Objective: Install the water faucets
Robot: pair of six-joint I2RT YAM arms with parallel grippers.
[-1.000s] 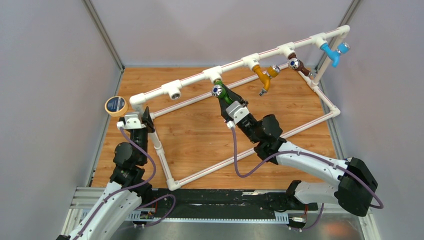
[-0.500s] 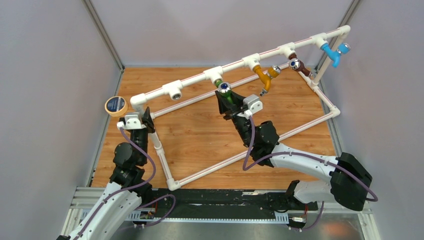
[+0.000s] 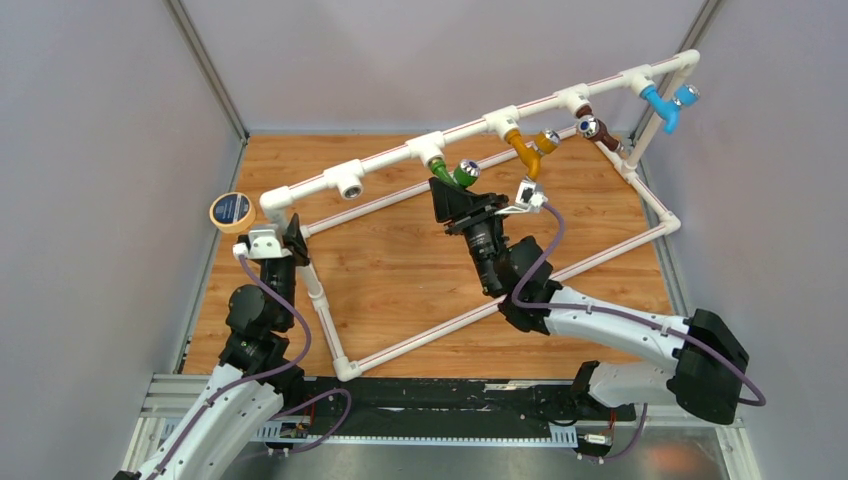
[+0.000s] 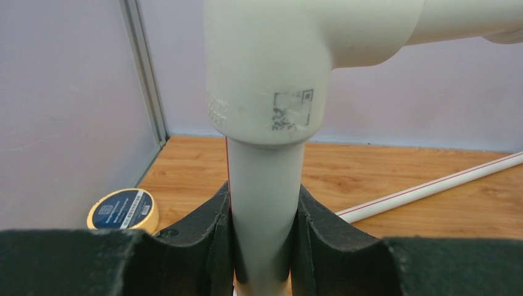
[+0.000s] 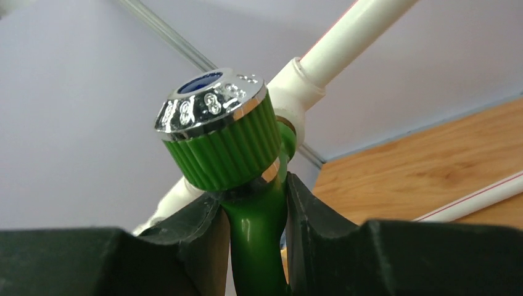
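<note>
Held the green faucet (image 5: 229, 154) by its stem in the closed right gripper (image 5: 255, 198), long axis running into the white tee (image 5: 297, 92) beyond.

A wood-grain tabletop (image 3: 400, 285) is enclosed by plain pale grey walls (image 3: 90, 150), joined at the back corners by metal posts (image 3: 207, 68). A metal rail (image 3: 178, 384) is seen along the near edge. The light is spread evenly, perhaps from above.

I see four faucets hanging along the raised white pipe (image 3: 385, 162). The green faucet (image 5: 234, 154) sits mid-run, its stem pinched in the right gripper (image 5: 256, 213) jaws, silvery blue-dotted knob at its 3 o'clock from above. The orange faucet (image 3: 527, 152), brown faucet (image 3: 598, 132) and blue faucet (image 3: 665, 106) follow toward 2 o'clock.
</note>
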